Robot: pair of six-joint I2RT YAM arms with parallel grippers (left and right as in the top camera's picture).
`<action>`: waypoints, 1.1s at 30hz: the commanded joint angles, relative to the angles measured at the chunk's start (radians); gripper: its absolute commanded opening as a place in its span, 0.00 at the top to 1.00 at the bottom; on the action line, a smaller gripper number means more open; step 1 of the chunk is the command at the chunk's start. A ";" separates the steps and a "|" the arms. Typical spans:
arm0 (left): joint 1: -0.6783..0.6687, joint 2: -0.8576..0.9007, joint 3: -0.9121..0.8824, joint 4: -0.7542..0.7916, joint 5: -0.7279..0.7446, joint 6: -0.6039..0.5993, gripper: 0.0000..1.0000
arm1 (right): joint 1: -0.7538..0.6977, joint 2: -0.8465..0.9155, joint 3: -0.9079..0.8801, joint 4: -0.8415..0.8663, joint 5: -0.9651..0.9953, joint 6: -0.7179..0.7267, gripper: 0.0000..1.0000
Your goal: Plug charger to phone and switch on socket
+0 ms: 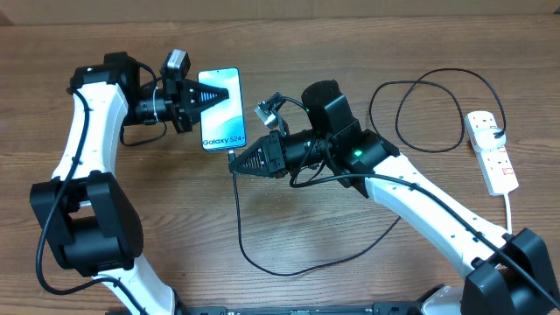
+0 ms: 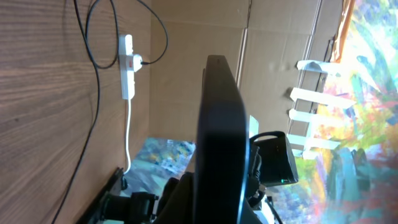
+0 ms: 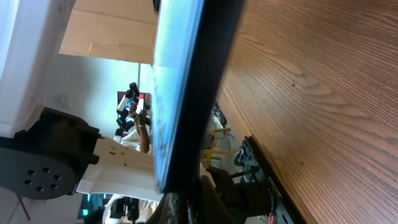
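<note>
The phone point(image 1: 226, 122), its light blue screen reading "Galaxy S24", is held off the table by my left gripper point(image 1: 208, 97), which is shut on its upper part. My right gripper point(image 1: 237, 163) is shut on the charger's small plug tip at the phone's bottom edge. The thin black charger cable point(image 1: 241, 227) hangs down, loops across the table and runs to its white plug point(image 1: 499, 134) in the white socket strip point(image 1: 493, 157) at far right. The left wrist view shows the phone point(image 2: 219, 124) edge-on and the socket point(image 2: 127, 68). The right wrist view shows the phone's edge point(image 3: 186, 81) right at the fingers.
The socket's white cord point(image 1: 510, 210) runs toward the front right. My right arm point(image 1: 420, 206) stretches across the middle right of the wooden table point(image 1: 157, 219). The cable makes a wide loop point(image 1: 429, 114) at the back right. A cardboard wall stands behind the table.
</note>
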 commanded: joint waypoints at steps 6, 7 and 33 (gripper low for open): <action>0.000 -0.029 0.013 0.126 0.053 -0.127 0.96 | 0.005 0.002 0.004 0.008 -0.008 0.003 0.96; 0.000 -0.029 0.013 0.131 0.053 -0.131 0.95 | 0.005 0.002 0.004 0.011 -0.008 0.003 0.96; -0.025 -0.029 0.013 0.137 0.042 -0.132 0.96 | 0.005 0.002 0.004 0.050 -0.003 0.003 0.96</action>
